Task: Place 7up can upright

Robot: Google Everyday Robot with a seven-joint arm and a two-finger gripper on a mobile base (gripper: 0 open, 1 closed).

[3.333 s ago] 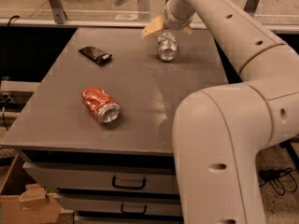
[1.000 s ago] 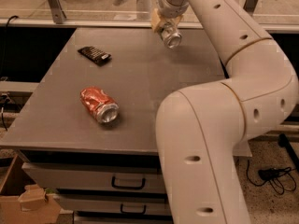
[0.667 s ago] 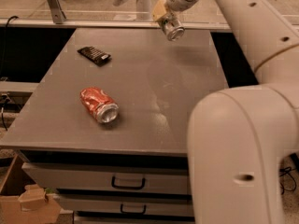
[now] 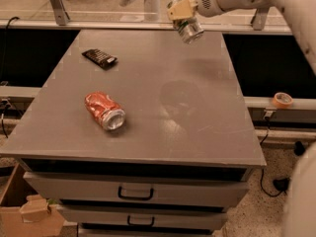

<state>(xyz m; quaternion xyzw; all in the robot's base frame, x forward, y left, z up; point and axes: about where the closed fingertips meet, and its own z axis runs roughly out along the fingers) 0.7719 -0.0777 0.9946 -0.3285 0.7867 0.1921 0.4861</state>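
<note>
The 7up can point(image 4: 188, 30) is a silver can with a shiny metal end, held tilted in the air above the far right part of the grey table point(image 4: 197, 117). My gripper point(image 4: 181, 14) with yellowish fingers is shut on the 7up can from the right, at the top of the view. The white arm runs from the gripper to the upper right corner. The can's lettering does not show.
A dented red-orange can point(image 4: 104, 111) lies on its side at the table's left middle. A dark flat packet point(image 4: 99, 58) lies at the far left. Drawers point(image 4: 133, 192) sit below the front edge. A tape roll point(image 4: 282, 100) rests on a ledge at right.
The gripper took the 7up can off the far right of the table and lifted it into the air. The arm swung out of the foreground towards the upper right.
</note>
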